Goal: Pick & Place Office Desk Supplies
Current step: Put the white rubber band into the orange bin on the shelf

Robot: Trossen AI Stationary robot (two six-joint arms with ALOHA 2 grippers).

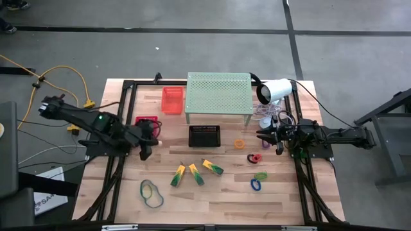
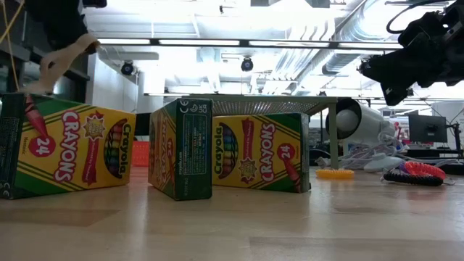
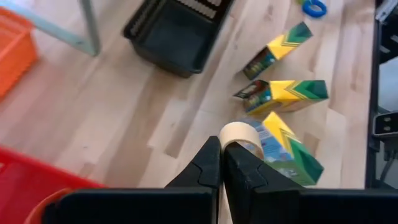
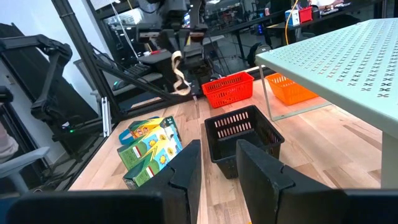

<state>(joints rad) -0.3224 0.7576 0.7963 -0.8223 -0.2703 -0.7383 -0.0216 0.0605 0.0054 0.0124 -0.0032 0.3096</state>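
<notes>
Tan rubber band [image 3: 239, 133] pinched in closed left gripper [image 1: 145, 151], lifted at 9 o'clock of black basket [image 1: 204, 136]; right gripper [image 1: 277, 142] fingers apart, empty, hovering at its 3 o'clock.

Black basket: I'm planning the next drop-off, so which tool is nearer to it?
Left. The left tool hangs just beside the black basket, holding a tan rubber band. The right tool hovers farther off, past the orange loop.

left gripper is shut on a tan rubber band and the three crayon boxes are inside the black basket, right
Not quite. The left gripper is shut on the tan rubber band, but the three crayon boxes lie on the bare table, outside the black basket, as the high view shows.
</notes>
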